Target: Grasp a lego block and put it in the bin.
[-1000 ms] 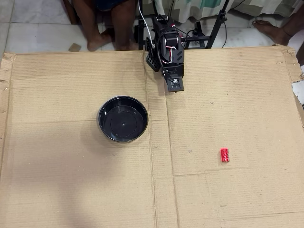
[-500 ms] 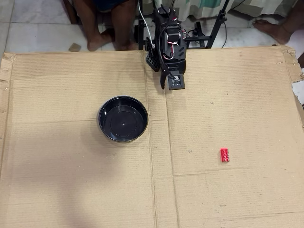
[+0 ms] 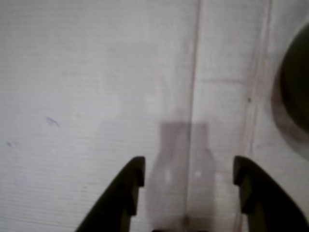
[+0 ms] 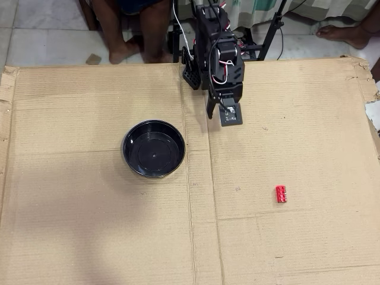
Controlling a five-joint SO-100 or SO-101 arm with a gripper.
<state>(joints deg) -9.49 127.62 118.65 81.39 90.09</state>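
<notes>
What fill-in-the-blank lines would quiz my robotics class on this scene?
1. The lego block is colored ____.
2. The bin holds ____ blocks.
3. In the wrist view, the gripper is ____, with only cardboard between its fingers.

Missing words: red; no; open

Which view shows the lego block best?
Overhead view: the lego block lies in full sight on the cardboard, right of the bin. Wrist view misses it, showing only open fingers and the bin's edge.
</notes>
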